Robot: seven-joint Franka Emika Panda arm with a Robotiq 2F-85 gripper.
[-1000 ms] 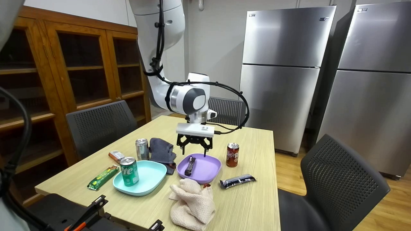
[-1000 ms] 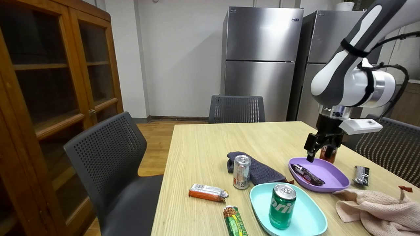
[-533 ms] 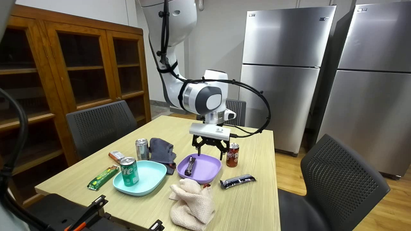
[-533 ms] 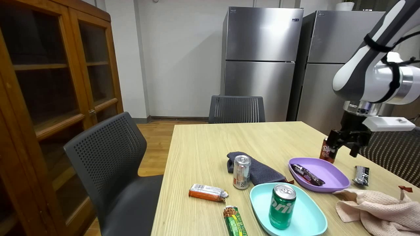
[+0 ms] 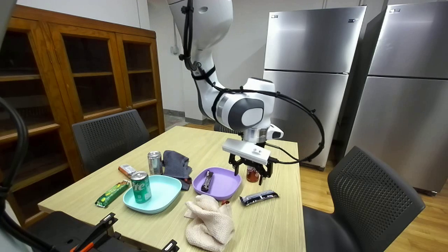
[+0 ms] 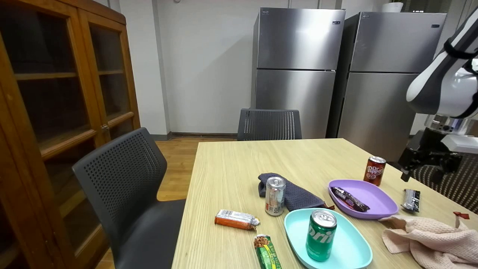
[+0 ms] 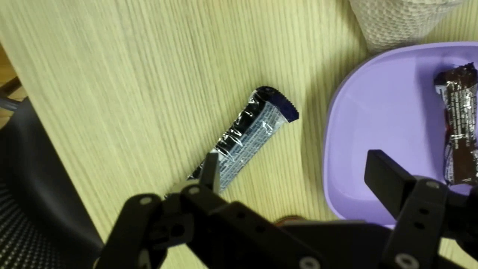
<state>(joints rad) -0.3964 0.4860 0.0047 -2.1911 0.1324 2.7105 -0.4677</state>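
My gripper [image 5: 248, 177] hangs open above the table's right side in an exterior view, nothing between its fingers. In the wrist view, the left fingertip [image 7: 211, 166] overlaps a black-and-silver wrapped bar [image 7: 242, 138] lying diagonally on the table below. The right fingertip [image 7: 384, 175] appears over a purple plate [image 7: 358, 112], which holds a dark wrapped bar [image 7: 461, 123]. A red Dr Pepper can [image 6: 374, 171] stands upright behind the plate; the gripper partly covers it in an exterior view. Only a sliver of its rim [image 7: 289, 219] shows in the wrist view.
A turquoise plate [image 5: 164, 190] carries a green soda can [image 5: 141, 187]. Near it are a silver can [image 5: 155, 163], a dark grey cloth [image 5: 176, 164], an orange bar [image 6: 235, 219] and a green bar [image 5: 112, 193]. A beige cloth [image 5: 210, 224] lies in front. Chairs surround the table.
The arm has swung right in both exterior views, from above the purple plate to beyond its right side, and the gripper has turned slightly. The fingers stay open; the table objects have not moved.
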